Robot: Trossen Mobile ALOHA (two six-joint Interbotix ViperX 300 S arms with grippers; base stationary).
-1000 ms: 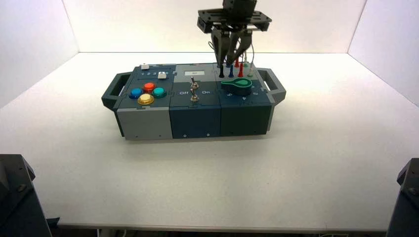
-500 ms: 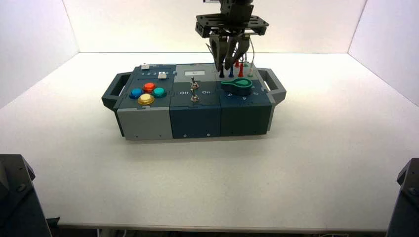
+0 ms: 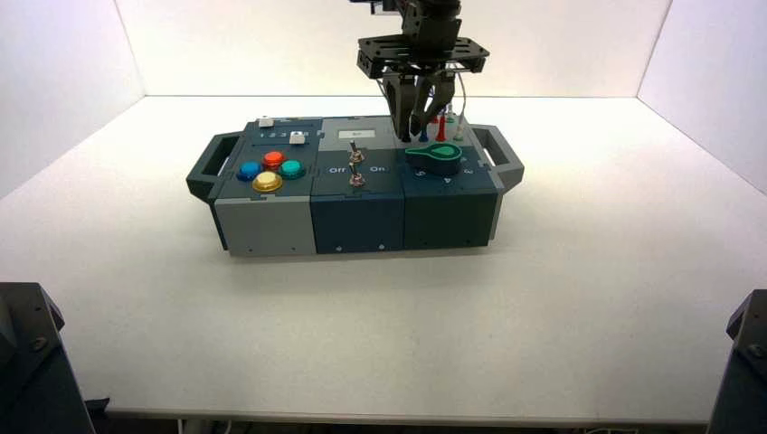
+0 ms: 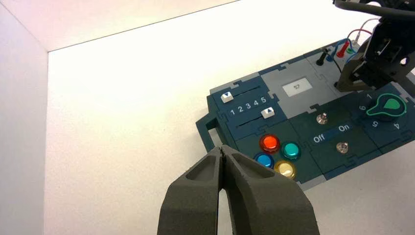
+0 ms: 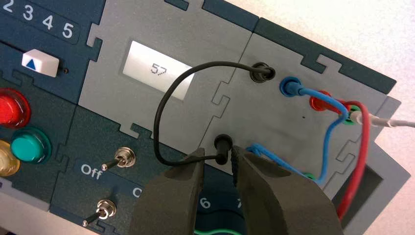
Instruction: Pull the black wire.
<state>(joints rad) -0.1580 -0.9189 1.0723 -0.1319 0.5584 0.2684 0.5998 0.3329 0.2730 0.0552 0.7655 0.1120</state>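
The right gripper (image 5: pixel 218 159) has dropped onto the box's far right corner, fingers spread astride the black wire (image 5: pixel 161 105)'s near plug, seemingly not yet clamped; both plugs sit seated.

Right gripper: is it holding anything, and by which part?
Nothing gripped yet: the right gripper is open, straddling the black wire at its nearer plug.

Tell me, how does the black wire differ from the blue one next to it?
The black wire arcs in a wide loop over the grey panel toward the display; the blue wire runs in a tighter bend beside the red lead. The right end effector has its fingers on either side of the black wire's near plug; nothing is at the blue wire's plugs. Both are plugged in at each end.
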